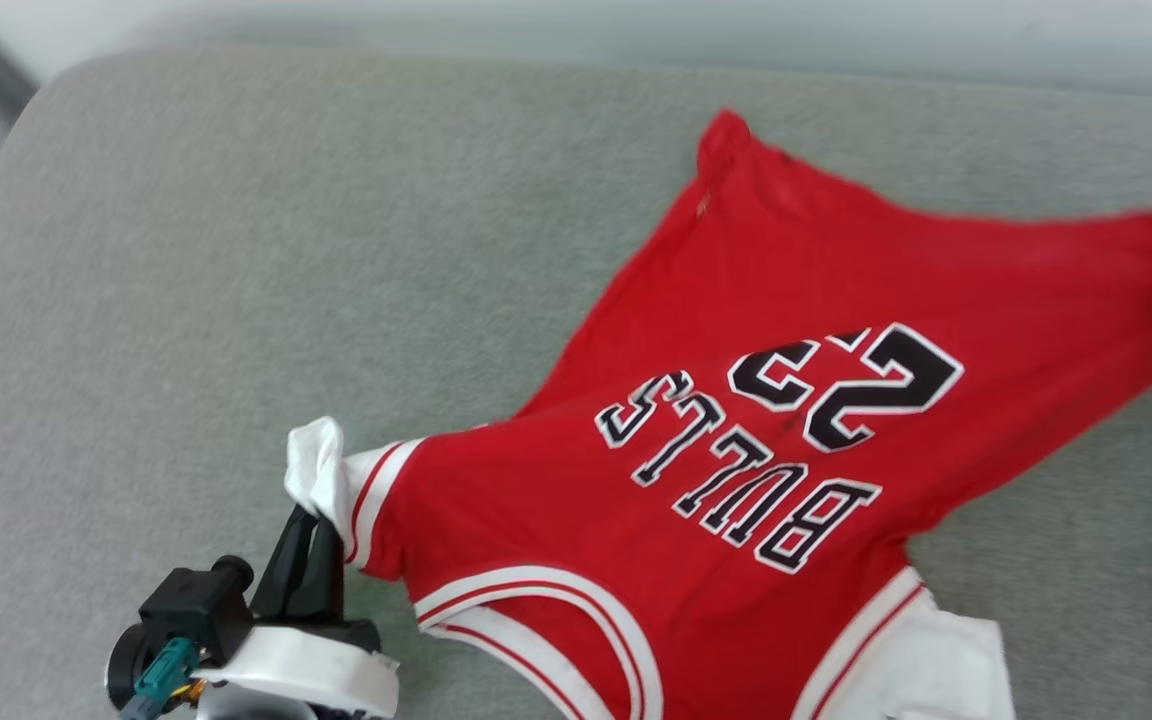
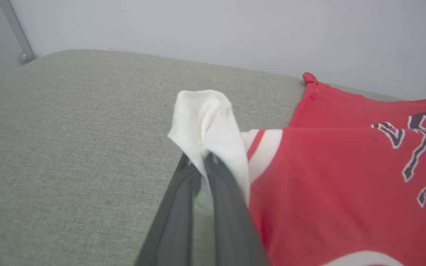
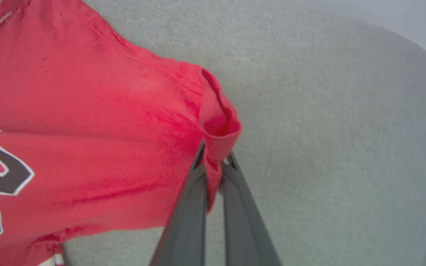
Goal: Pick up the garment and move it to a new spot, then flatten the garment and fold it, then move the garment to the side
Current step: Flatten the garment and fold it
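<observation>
From the head view, the red Bulls jersey [image 1: 736, 470] lies print-up and upside down to the robot on the grey cushion [image 1: 216, 300], towards its right half and pulled into a slanting stretch. The left gripper [image 1: 314, 540] at the lower left has its fingers pressed together on the bunched end of a white sleeve [image 1: 316, 465]. The step looks like carrying or spreading the shirt by two corners. To do it well, I judge both arms should travel together at matched height, with just enough pull to take out the sag and not so much that cloth drags free. In the left wrist view, the left gripper [image 2: 202, 159] has a good wad of the white sleeve [image 2: 205, 118] standing above its tips, with a pale wall [image 2: 235, 33] beyond the cushion, so this hold seems the safer one. In the right wrist view, the right gripper [image 3: 215, 160] is clamped narrow on a small rolled hem corner [image 3: 220, 123] of the red body. That pinch is thin, so any tug is best led gently from this side. By count there is one jersey and one cushion. Two sleeves show in the head view, the second [image 1: 936, 660] lying loose at the lower right. Two grippers each hold cloth, and the print has one "23" above one word.
</observation>
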Robot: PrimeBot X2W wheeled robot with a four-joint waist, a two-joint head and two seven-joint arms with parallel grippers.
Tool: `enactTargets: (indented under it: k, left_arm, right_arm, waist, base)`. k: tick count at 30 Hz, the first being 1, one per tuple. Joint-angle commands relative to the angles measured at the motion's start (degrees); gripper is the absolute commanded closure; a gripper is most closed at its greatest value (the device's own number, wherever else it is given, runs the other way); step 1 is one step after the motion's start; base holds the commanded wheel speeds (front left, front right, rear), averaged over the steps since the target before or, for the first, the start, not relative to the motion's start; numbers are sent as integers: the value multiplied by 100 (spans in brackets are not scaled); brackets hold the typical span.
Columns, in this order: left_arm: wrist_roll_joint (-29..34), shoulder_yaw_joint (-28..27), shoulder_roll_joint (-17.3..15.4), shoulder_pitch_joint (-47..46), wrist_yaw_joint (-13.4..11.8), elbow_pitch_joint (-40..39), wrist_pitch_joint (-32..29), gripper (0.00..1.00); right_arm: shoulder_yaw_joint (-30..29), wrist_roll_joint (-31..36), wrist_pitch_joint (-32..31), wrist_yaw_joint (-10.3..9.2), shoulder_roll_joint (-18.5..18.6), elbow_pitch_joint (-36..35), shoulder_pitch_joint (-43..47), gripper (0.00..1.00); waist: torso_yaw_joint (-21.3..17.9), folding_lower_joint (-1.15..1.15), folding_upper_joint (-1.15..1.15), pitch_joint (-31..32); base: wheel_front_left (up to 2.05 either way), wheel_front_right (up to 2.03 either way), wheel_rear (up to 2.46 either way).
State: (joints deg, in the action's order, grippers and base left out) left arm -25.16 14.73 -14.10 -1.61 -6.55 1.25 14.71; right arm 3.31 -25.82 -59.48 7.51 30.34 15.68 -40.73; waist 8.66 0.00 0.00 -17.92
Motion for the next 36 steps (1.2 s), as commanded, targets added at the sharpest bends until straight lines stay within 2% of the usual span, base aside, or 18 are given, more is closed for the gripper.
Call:
enactTargets:
  k: [1, 4, 7, 12, 16, 17, 18, 19, 20, 23, 27, 33, 36]
  left_arm:
    - [-46, -65, -63, 138, -43, 15, -23, 100]
    - [-121, -170, -140, 291, -104, 43, -63, 100]
    - [-149, -200, -194, 427, -138, 60, -120, 100]
    - [-220, -265, -264, 604, -210, 34, -212, 100]
    - [-253, -271, -322, 686, -217, 39, -318, 100]
    - [-254, -260, -330, 700, -217, 47, -345, 100]
    - [-262, -257, -336, 708, -220, 38, -356, 100]
    - [-259, -258, -355, 712, -226, 32, -372, 100]
    - [-259, -252, -365, 706, -230, 24, -386, 100]
    - [-258, -236, -401, 701, -235, 0, -433, 100]
    - [-246, -210, -430, 646, -251, -66, -487, 100]
    - [-199, -149, -428, 483, -260, -211, -524, 100]
    - [-157, -101, -414, 341, -259, -295, -524, 100]
  right_arm:
    - [-77, -51, -74, -3, 91, -223, 413, 100]
    - [-354, -157, -225, -4, 176, -700, 1353, 100]
    - [-838, -214, -310, -5, 45, -1104, 2499, 100]
    - [-1590, -242, -311, -5, -580, -1663, 4258, 100]
    - [-1844, -208, -297, -5, -1211, -1818, 5202, 100]
    - [-1887, -229, -244, -5, -1381, -1819, 5327, 96]
    - [-1895, -236, -200, -4, -1509, -1821, 5433, 69]
    - [-1921, -253, -76, -4, -1631, -1847, 5472, 31]
    - [-1954, -273, 80, -4, -1735, -1871, 5473, 0]
    - [-2024, -179, 642, -4, -1898, -1927, 5359, 0]
    - [-2121, -58, 1871, -3, -1971, -1954, 4990, 0]
    - [-1969, -22, 3459, -3, -1850, -1699, 4158, 0]
    - [-1666, -193, 3702, -4, -1697, -1463, 3728, 0]
  waist:
    - [-432, 0, 0, 419]
    - [-661, 0, 0, 619]
    - [-823, 0, 0, 764]
    - [-1048, 0, 0, 858]
    - [-1158, 0, 0, 884]
    - [-1179, 0, 0, 885]
    - [-1196, 0, 0, 885]
    - [-1211, 0, 0, 878]
    - [-1223, 0, 0, 876]
    - [-1244, 0, 0, 877]
    - [-1242, 0, 0, 843]
    - [-1163, 0, 0, 660]
    - [-1083, 0, 0, 501]
  base:
    - [0, 0, 0]
    - [0, 0, 0]
    - [0, 0, 0]
    - [0, 0, 0]
    - [0, 0, 0]
    - [0, 0, 0]
    - [0, 0, 0]
    - [0, 0, 0]
    - [0, 0, 0]
    - [0, 0, 0]
    - [0, 0, 0]
    - [0, 0, 0]
    - [0, 0, 0]
